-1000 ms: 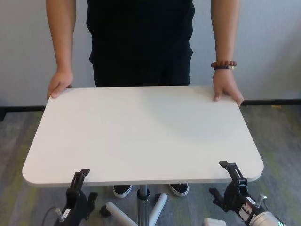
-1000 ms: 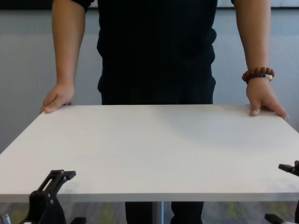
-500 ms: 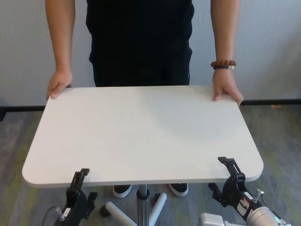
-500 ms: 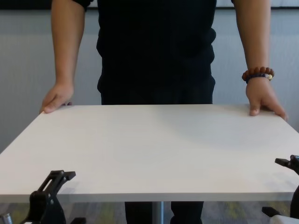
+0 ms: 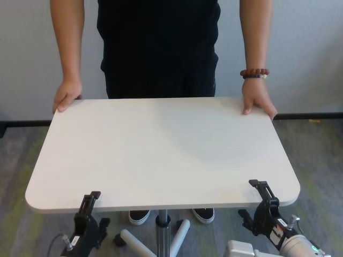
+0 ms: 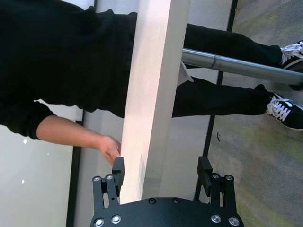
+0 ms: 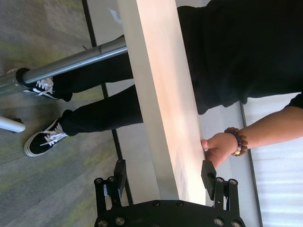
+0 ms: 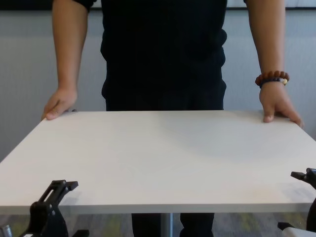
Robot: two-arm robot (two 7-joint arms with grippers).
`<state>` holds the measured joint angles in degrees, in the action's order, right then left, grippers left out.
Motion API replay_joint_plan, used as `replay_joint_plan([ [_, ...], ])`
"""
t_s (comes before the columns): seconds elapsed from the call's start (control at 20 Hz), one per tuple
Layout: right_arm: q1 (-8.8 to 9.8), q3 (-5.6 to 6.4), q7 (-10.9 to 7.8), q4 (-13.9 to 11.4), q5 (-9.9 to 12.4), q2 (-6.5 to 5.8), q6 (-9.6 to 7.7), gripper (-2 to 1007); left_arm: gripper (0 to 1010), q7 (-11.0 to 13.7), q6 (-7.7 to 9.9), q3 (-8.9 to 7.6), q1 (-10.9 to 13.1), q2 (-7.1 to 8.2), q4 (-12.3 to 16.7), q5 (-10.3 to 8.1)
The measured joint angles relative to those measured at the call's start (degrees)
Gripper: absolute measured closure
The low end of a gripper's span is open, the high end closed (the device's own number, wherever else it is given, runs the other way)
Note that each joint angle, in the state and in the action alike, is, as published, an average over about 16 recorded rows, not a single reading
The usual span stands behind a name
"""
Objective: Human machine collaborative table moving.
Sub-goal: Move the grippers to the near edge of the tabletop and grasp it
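Grey-green carpet (image 5: 16, 155) and a pale wall framed the scene, with one table (image 5: 161, 150) standing between one person (image 5: 161, 48) and the robot. Its off-white rectangular top sat on a single grey pedestal pole (image 5: 163, 220).

Two grippers were at its near edge. The left gripper (image 6: 161, 172) sat at the near left part of that edge, jaws spread wide, one finger above the top and one below, so the thin edge ran between them; the upper finger lay close against the top surface, the lower one stood clear. The right gripper (image 7: 164, 177) straddled the near right corner the same way, also spread wide, with gaps on both sides of the board, so it was not clamping.

Across the table, the person in black rested two hands on the far corners: one bare hand (image 5: 67, 95) opposite the robot's left, and one hand (image 5: 257, 99) wearing a brown beaded bracelet (image 5: 254, 73) opposite its right. Two black-and-white sneakers (image 5: 139, 216) showed beneath.
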<state>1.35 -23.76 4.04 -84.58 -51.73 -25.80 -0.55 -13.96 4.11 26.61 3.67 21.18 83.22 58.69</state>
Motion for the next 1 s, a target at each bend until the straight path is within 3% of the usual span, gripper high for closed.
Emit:
replay_joint_plan([
  [1.0,-1.04,-0.01,1.09,1.64,0.29,0.71,-0.03,0,9,-0.03,-0.08,-0.87,0.29,0.15,0.38,-0.74],
])
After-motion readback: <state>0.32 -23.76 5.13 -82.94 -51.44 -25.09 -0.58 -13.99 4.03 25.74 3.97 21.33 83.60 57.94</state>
